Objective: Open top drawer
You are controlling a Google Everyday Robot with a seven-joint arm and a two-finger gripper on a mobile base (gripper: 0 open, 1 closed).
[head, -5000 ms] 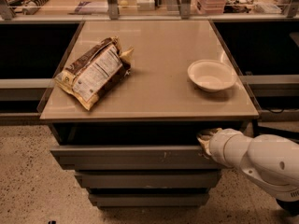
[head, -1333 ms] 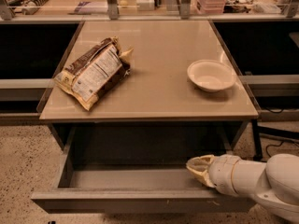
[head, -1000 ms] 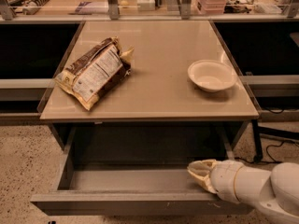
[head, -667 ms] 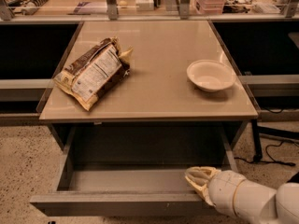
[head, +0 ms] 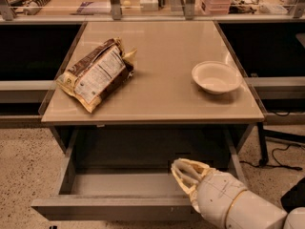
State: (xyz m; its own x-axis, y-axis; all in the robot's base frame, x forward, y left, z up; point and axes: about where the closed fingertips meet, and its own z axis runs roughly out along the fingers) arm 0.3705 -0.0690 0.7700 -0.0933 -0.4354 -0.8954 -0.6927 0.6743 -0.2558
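Motion has shifted to the arm: the top drawer [head: 114,208] stays pulled well out beneath the table [head: 162,101], while the gripper [head: 182,170] has edged left over its front right corner. Whether it is spread or closed, I cannot tell. The opening looks done.

Print on the snack bag [head: 97,73] cannot be read

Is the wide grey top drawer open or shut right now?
Open. The wide grey top drawer is pulled well out, its grey floor showing; the pale end effector sits at its front right corner.
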